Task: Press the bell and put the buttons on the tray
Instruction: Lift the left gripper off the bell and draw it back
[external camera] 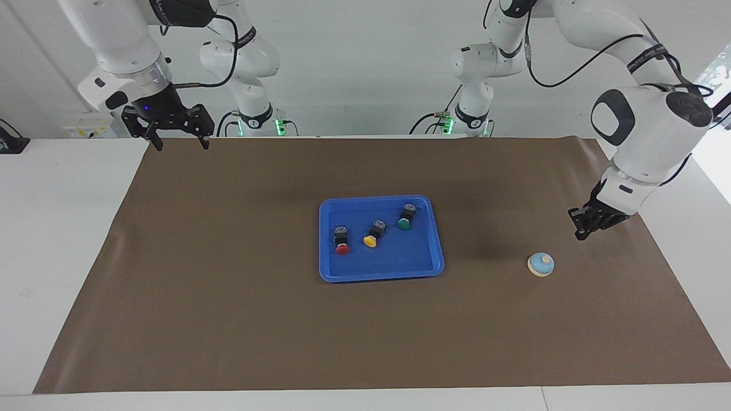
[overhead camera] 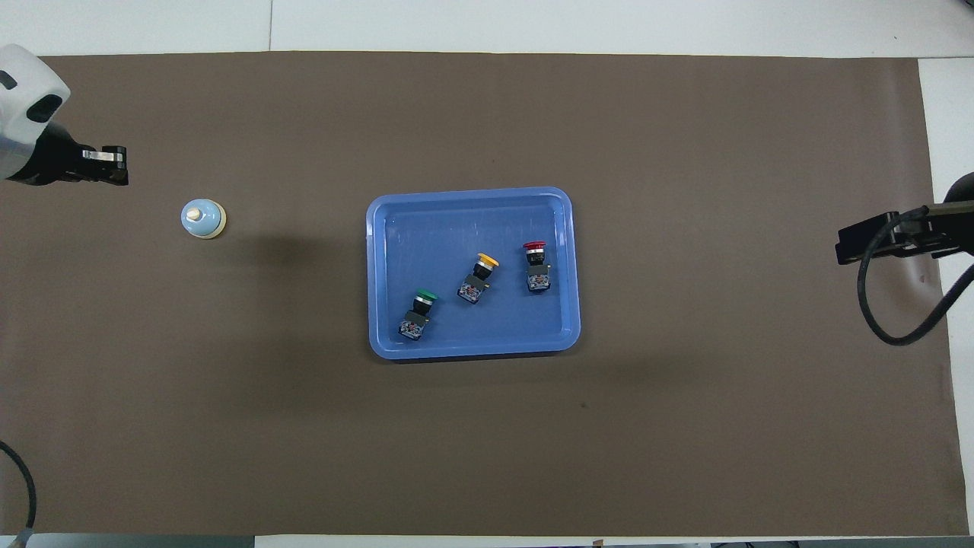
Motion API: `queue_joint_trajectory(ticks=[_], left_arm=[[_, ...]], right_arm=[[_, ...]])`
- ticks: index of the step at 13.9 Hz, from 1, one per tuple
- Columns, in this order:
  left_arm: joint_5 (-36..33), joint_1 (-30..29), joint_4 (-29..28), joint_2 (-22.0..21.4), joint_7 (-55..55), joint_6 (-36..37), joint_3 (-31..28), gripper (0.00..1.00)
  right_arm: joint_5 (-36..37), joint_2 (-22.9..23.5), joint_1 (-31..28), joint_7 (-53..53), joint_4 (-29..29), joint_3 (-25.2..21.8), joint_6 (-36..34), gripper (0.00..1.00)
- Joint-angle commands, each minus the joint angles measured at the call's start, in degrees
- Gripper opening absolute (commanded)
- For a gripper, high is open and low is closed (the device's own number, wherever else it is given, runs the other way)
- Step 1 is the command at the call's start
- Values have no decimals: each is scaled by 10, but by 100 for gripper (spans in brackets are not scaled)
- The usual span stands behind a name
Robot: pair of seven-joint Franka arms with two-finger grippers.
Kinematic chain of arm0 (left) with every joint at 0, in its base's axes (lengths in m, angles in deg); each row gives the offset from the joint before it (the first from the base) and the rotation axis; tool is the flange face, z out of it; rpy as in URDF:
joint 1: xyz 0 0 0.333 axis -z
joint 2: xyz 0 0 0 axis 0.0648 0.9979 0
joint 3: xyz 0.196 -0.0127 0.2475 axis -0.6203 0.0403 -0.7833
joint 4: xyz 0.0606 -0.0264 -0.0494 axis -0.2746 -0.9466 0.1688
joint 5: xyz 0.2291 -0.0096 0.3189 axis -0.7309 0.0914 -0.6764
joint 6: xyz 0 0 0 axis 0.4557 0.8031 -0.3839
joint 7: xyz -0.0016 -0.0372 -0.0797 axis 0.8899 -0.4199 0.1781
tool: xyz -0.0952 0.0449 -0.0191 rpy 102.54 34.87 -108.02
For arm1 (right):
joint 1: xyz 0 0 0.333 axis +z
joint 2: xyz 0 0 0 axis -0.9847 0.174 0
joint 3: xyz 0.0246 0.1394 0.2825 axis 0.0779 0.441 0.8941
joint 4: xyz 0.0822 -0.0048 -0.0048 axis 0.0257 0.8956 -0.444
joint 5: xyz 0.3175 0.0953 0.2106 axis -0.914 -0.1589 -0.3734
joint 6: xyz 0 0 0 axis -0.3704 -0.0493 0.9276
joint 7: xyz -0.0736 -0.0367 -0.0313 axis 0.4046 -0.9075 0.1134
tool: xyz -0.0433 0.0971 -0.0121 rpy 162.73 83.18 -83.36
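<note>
Facing and overhead cameras, both high, share the tray point(external camera: 381, 273).

bright blue tray point(external camera: 434, 240), light blue cream-knobbed bell point(external camera: 541, 265), brown mat point(external camera: 228, 319)

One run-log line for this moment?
buttons: in tray | bell: free | left gripper: shut, raised beside bell | right gripper: open, waiting

Tray point(external camera: 381, 273): set on the brown mat point(external camera: 228, 297), mid-table.
Buttons: red point(external camera: 342, 249), yellow point(external camera: 370, 241) and green point(external camera: 403, 224) caps, all laid in the tray.
Bell point(external camera: 541, 265): left alone on the mat, toward the left arm's end.
Left gripper point(external camera: 579, 228): raised over the mat, apart from the bell, fingertips together.
Right gripper point(external camera: 179, 141): held up over the mat's edge, fingers spread.
</note>
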Motion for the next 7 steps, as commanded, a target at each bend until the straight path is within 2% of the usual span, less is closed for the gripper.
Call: queue_joint_trajectory(ticks=[1, 2, 3, 6, 7], left_arm=[[-7, -4, -24, -74, -1, 66, 1, 64], [-7, -3, -24, -93, 1, 89, 1, 87], [-7, 0, -24, -110, 2, 110, 1, 100], [-6, 5, -37, -153, 29, 174, 3, 100], [-6, 6, -35, -153, 29, 176, 6, 100]], right_arm=[[2, -11, -8, 10, 11, 6, -2, 100], [2, -11, -8, 10, 11, 6, -2, 100], [2, -11, -8, 10, 11, 6, -2, 100], [2, -11, -8, 10, 11, 6, -2, 100], [2, -11, -8, 10, 11, 6, -2, 100]])
